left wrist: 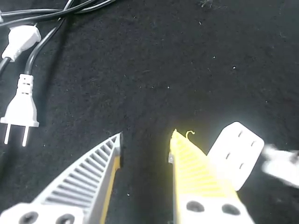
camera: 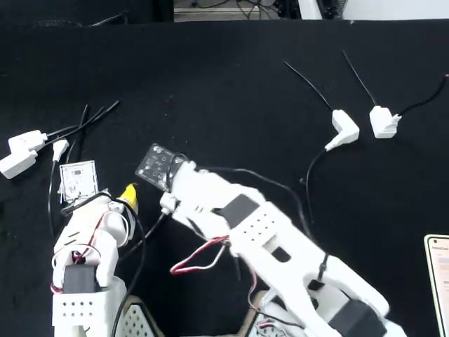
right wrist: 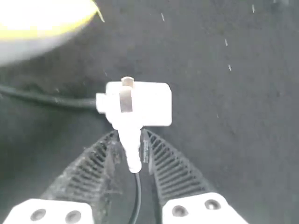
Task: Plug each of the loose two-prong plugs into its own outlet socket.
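Observation:
My right gripper (right wrist: 130, 135) is shut on the neck of a white plug (right wrist: 145, 105); a flat metal prong shows on the plug's face and its black cable runs back between the fingers. In the high view this gripper (camera: 160, 168) sits left of centre, close to the left gripper's yellow finger (camera: 130, 193). My left gripper (left wrist: 146, 136) is open over bare black cloth. A white socket block (left wrist: 236, 154) with pairs of slots lies just beside that yellow finger (left wrist: 196, 172). A loose two-prong plug (left wrist: 21, 107) and a second plug (left wrist: 23, 37) lie farther off.
Three white plugs (camera: 21, 142) with black cables are bunched at the table's left edge. A small white square circuit board is mounted on the left arm. Two angled white plugs (camera: 344, 126) (camera: 384, 121) rest at the far right. A phone lies at the right edge.

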You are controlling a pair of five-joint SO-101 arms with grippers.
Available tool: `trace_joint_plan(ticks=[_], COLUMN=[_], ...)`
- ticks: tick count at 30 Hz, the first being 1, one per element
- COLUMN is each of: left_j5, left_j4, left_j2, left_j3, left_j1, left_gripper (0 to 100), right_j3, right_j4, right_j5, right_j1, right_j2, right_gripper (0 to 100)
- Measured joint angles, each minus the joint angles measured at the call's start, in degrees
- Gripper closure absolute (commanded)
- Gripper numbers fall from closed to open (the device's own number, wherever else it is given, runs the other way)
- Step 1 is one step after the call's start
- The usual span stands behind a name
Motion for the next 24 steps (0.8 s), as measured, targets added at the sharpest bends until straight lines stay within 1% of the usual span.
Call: trace_joint_plan(ticks=[4, 8, 13, 16, 18, 20, 24], left_j5=[1.1, 5.0, 6.0, 5.8, 4.0, 2.3, 1.1], left_j4=[0.0, 0.0, 0.0, 0.0, 0.0, 0.0, 0.0], left_j2=[0.0, 0.0, -0.1, -0.1, -0.1, -0.1, -0.4], left_j3=[-1.8, -3.6, -4.4, -4.4, -4.4, -4.1, -3.7], left_j1=[0.0, -0.1, 0.7, 3.7, 5.0, 5.5, 5.7], left_gripper=[82, 82, 82, 82, 82, 82, 82], right_j3=[0.1, 0.1, 0.2, 0.2, 0.2, 0.2, 0.7], right_j4=[-4.5, -5.7, -5.9, -5.9, -5.9, -5.9, -4.8], right_j5=[-4.1, -5.1, -6.3, -6.9, -7.0, -7.0, -7.3], right_j1=[-3.2, -5.6, -6.3, -6.4, -6.7, -6.8, -6.8], right_j2=[3.3, 4.4, 4.7, 4.7, 4.7, 4.7, 1.7], right_gripper=[98.8, 98.8, 98.8, 98.8, 98.8, 98.8, 98.8])
